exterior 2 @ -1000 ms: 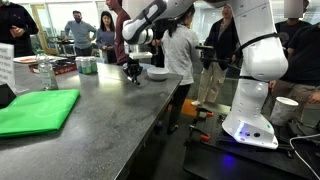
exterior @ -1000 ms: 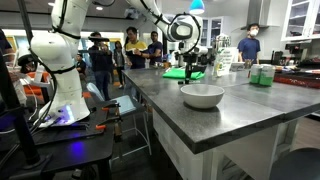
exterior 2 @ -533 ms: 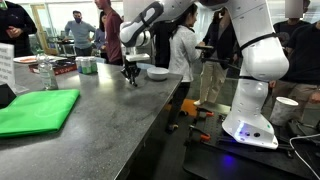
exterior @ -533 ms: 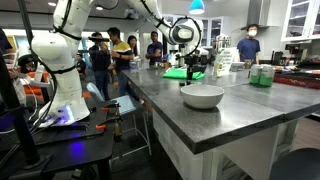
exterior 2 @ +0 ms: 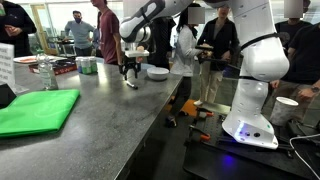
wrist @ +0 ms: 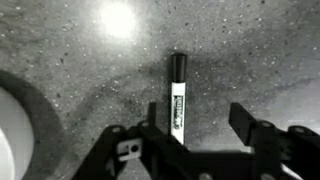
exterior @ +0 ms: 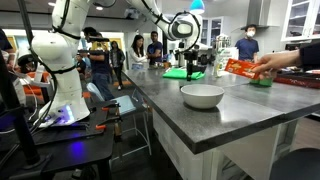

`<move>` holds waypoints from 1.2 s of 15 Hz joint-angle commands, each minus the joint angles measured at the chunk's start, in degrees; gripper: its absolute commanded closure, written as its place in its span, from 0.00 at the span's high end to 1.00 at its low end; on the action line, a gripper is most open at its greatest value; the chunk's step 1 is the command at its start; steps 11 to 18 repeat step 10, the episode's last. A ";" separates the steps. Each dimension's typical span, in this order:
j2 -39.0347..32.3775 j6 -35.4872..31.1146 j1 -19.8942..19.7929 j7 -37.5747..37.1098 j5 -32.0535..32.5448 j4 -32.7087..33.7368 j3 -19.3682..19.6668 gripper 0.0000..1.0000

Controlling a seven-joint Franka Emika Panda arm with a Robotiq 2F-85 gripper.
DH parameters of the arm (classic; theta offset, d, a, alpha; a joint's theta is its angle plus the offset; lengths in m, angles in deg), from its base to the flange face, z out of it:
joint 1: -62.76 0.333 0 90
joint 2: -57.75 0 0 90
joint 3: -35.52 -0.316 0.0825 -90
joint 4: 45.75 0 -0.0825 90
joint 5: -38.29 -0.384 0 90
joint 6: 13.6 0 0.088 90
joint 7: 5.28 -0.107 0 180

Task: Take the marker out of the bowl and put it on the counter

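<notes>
In the wrist view the marker [wrist: 178, 95] lies flat on the dark grey speckled counter [wrist: 250, 50], black cap pointing away from me. My gripper [wrist: 197, 122] hangs just above it, open; the marker's near end sits beside the left finger and touches neither. The white bowl's rim [wrist: 12, 130] shows at the left edge. In both exterior views the gripper [exterior: 193, 72] [exterior 2: 128, 72] hovers low over the counter [exterior: 200, 125] [exterior 2: 110, 120], apart from the bowl [exterior: 202, 96] [exterior 2: 157, 73]. The marker can be made out below it in the second.
A hand holding a red packet [exterior: 240, 67] reaches in over the counter's far end near green containers [exterior: 262, 76]. A green cloth [exterior 2: 40, 110] lies on the counter. Several people stand behind, and a white robot base [exterior 2: 250, 95] is beside the counter.
The jaws have opened and let go of the marker, which now rests on the counter. The gripper has lifted slightly. A hand with a red packet has come in.
</notes>
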 commanded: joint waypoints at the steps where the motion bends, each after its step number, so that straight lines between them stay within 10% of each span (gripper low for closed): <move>1: 5.24 2.99 0.70 -0.18 1.29 -3.65 0.25 1.00; 18: 19.87 4.19 1.08 0.50 6.59 -12.74 -1.08 1.00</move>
